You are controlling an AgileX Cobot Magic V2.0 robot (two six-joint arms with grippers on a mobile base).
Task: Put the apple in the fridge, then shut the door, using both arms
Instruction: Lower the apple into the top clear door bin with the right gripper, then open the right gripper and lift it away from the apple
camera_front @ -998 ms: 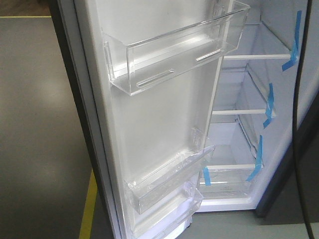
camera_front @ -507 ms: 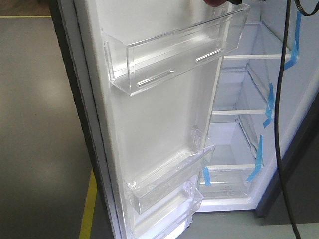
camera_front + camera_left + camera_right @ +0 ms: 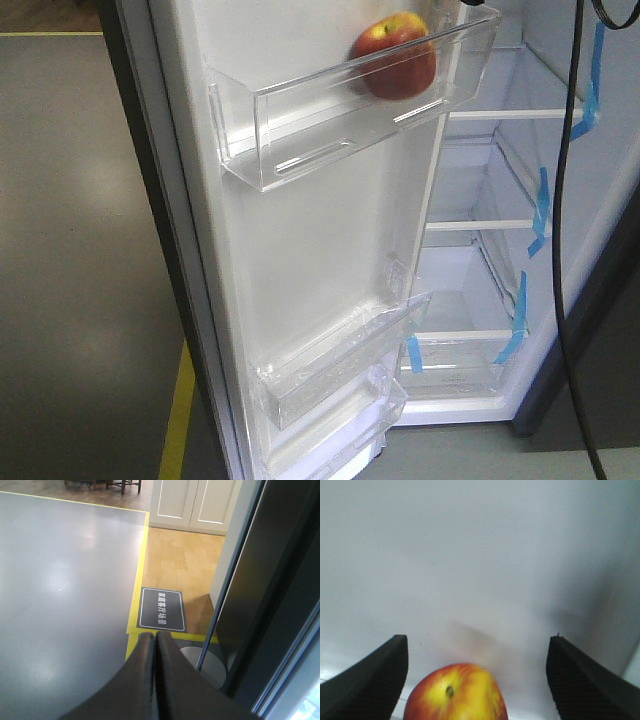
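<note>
lab: yellow floor tape (image 3: 137,580), fridge (image 3: 480,270)

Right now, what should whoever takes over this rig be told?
Left gripper: shut, empty, pointing at the floor.
Right gripper: open, one finger on each side above the apple, not touching it.
The apple sits in the top clear bin of the door, at the end nearest the fridge shelves.
Done: apple placed and released.
Left: draw the right arm clear, then swing the wide-open door shut.
</note>
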